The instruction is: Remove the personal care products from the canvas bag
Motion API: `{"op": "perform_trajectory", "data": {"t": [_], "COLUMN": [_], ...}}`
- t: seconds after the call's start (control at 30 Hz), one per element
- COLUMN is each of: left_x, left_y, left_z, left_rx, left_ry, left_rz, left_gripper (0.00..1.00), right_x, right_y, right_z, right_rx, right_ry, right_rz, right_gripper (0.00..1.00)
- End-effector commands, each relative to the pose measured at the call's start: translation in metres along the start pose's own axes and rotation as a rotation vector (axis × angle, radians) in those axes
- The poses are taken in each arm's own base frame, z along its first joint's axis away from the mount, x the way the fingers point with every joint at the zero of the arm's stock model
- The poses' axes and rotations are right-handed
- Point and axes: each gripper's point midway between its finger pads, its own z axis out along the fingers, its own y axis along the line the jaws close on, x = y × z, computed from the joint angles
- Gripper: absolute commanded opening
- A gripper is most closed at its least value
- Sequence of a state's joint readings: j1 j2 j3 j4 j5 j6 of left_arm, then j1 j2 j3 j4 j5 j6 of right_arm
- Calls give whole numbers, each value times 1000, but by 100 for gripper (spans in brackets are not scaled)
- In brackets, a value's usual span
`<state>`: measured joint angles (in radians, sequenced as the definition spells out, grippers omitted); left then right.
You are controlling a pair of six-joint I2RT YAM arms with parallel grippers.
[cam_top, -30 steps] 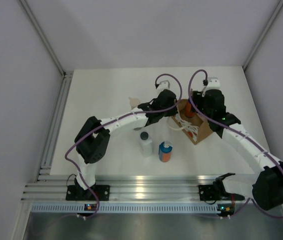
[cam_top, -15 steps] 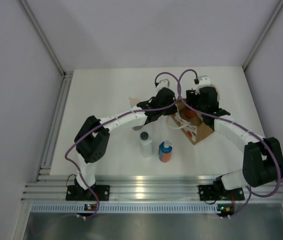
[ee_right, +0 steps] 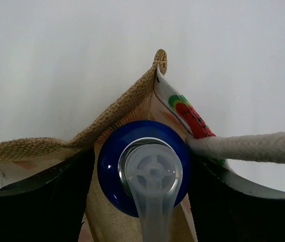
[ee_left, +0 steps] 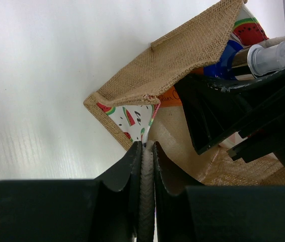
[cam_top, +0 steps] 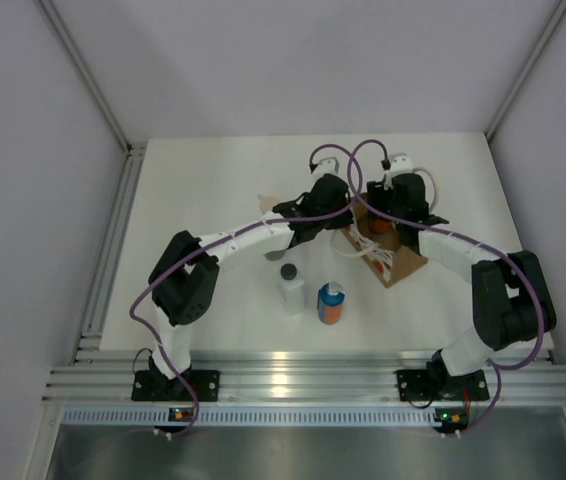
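Right wrist view: the right hand (ee_right: 141, 167) is closing on a blue-capped bottle (ee_right: 144, 174) inside the canvas bag (ee_right: 118, 117). The left hand (ee_left: 146, 151) pinches its cream rope handle (ee_left: 146, 194).

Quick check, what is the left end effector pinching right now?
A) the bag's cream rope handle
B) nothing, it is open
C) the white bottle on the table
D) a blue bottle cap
A: in the left wrist view the left end effector is shut on the cream rope handle of the canvas bag.
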<state>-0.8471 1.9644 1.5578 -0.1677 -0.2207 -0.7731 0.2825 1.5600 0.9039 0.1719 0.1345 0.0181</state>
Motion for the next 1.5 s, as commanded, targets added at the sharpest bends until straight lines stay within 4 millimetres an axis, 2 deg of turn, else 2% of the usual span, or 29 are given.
{"op": "perform_trajectory", "data": {"t": [0.0,0.13,0.2,0.23,0.37,0.5,0.6,0.63,0.8,1.0,1.07,1.13,1.27,1.47], "left_x": [-14,-14,-13,-13,-12,-12,-12,-13,-15,-16,-17,-17,-17,-26], "left_y": [-7,-7,-5,-6,-5,-3,-1,-2,-2,0,0,0,-3,-10], "left_z": [-3,-3,-2,-2,-2,-2,-2,-2,-2,0,0,1,2,-5], "left_rx": [20,20,17,20,19,15,11,13,8,-5,-5,-3,3,20], "left_ry": [-22,-20,-19,-18,-14,-14,-15,-18,-24,-32,-34,-33,-31,-48], "left_rz": [13,17,20,20,18,18,13,12,-1,-15,-22,-27,-35,-57], "left_gripper": [0,0,0,0,0,0,0,0,0,0,0,1,15,33], "right_x": [-39,-41,-39,-43,-38,-37,-49,-56,-80,-117,-118,-128,-136,-155], "right_y": [-10,-12,-12,-13,-17,-14,-8,-5,-1,-2,-1,-2,2,14], "right_z": [7,7,7,7,11,10,1,-4,-25,-62,-68,-79,-99,-146], "right_rx": [18,17,15,19,20,2,-35,-54,-90,-99,-102,-101,-104,-119], "right_ry": [-135,-164,-173,-196,-197,-211,-256,-276,-335,-422,-414,-428,-414,-431], "right_rz": [26,51,53,55,58,55,59,63,74,74,66,53,40,22], "right_gripper": [68,65,60,54,41,23,8,0,0,0,0,0,0,0]}}
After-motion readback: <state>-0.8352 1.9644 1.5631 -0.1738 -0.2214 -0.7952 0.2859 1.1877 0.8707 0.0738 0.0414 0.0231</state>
